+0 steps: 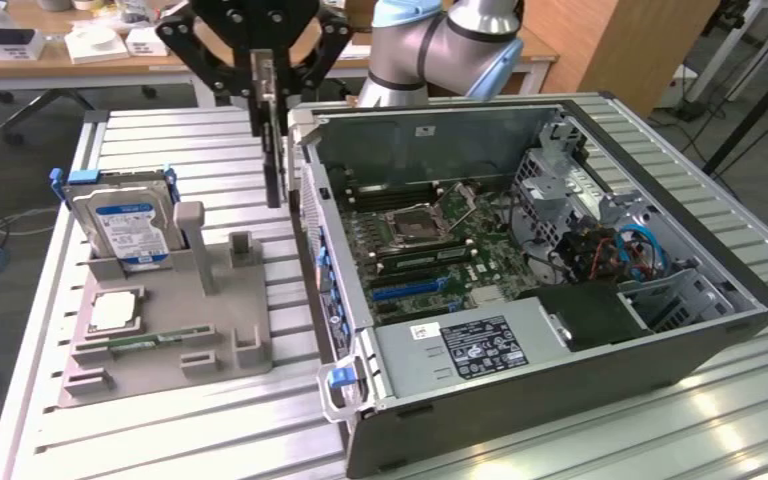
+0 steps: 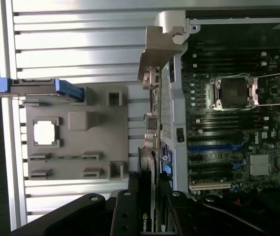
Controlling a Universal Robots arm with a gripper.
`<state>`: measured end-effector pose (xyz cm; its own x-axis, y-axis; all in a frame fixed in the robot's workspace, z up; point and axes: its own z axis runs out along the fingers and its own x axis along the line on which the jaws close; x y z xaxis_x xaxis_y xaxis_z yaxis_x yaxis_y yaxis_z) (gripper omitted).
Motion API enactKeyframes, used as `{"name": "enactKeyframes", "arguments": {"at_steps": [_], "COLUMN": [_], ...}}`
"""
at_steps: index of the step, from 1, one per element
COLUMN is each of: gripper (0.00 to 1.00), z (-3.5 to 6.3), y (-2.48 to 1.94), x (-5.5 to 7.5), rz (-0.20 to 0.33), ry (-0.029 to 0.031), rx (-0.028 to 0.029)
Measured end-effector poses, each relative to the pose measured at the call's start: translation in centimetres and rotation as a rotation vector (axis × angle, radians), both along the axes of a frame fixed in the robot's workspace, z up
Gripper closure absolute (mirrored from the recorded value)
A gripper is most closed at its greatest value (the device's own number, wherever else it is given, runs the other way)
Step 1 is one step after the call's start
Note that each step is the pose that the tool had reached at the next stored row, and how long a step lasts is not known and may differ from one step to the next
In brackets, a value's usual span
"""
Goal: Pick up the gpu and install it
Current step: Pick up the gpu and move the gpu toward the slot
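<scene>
The gpu (image 1: 273,160) hangs edge-on in the air, a thin dark card between the grey holder (image 1: 231,335) and the open computer case (image 1: 704,340). My gripper (image 1: 267,85) is shut on its upper end, well above the table. In the wrist view the gpu (image 2: 152,147) runs as a narrow strip with its silver bracket (image 2: 159,46) at the far end. It sits over the case's side wall, with my gripper (image 2: 149,214) clamped on it. A blue slot (image 2: 213,146) lies on the motherboard (image 1: 424,235) inside the case.
A silver hard drive (image 1: 124,225) with a blue-white label stands upright in the grey holder. A square silver CPU chip (image 1: 115,310) lies in the holder's recess. The case has a drive cage and cables at the exterior view's right. The slatted metal table (image 1: 184,430) carries everything.
</scene>
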<state>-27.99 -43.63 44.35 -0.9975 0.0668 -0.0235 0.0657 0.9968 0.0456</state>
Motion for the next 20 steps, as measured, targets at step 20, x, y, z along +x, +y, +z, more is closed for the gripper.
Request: {"name": "enactKeyframes", "arguments": {"at_steps": [20], "gripper": [0.74], "z": [0.00], "y": [0.00], "x": [7.9], "rz": [0.000], "ry": [0.0000], "rx": [0.0001]}}
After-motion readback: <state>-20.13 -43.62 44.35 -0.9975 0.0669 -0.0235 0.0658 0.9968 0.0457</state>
